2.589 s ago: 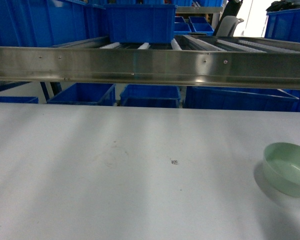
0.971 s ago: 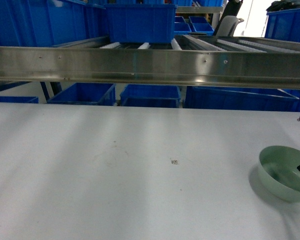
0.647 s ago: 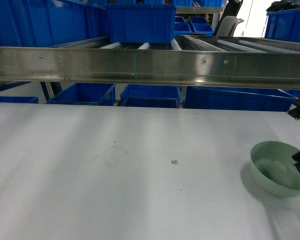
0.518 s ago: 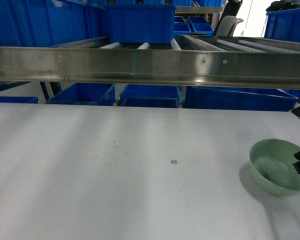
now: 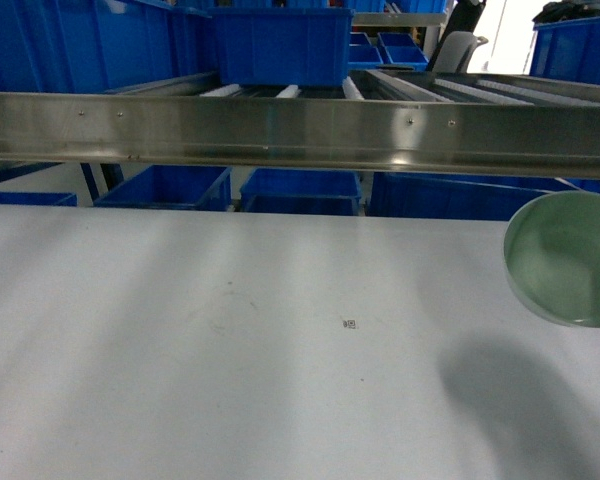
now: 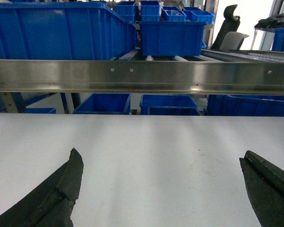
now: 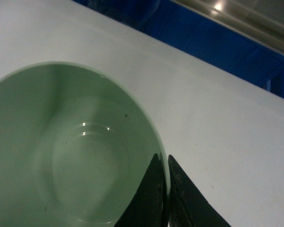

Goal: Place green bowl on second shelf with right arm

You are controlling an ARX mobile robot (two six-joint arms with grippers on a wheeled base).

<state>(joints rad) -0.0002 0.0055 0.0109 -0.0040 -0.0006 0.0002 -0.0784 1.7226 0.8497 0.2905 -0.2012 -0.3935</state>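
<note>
1. Over the table's point(image 5: 230, 330) right edge, we hold the bowl point(image 5: 570, 258) in the air; its shadow lies on the white top below and it touches nothing there.
2. Our right gripper point(image 7: 166, 194) is clamped on the bowl's rim: in the right wrist view one finger sits inside the wall and the other outside, with the rim pinched between them. In the head view the gripper itself is off the picture's right side.
3. In the head view the bowl hangs tilted, its mouth turned toward the camera, and its upper rim sits just below the steel rail point(image 5: 300, 130) that fronts the shelf point(image 5: 410, 88).
4. Our left gripper point(image 6: 161, 189) hovers over the table with its jaws wide apart and nothing between them. It takes no part in this step.
5. We judge the step in hand to be the carry: the bowl is gripped and lifted, not yet placed.
6. The next move calls for more height, so the bowl clears the rail, then a reach forward over the white rollers point(image 5: 285, 91).
7. A crate point(image 5: 280, 45) stands on the shelf's left-centre; the open rails to its right look like the easier landing spot.
8. The rim grip is narrow, so we should level the bowl before letting go, or it may tip on the rollers.
</note>
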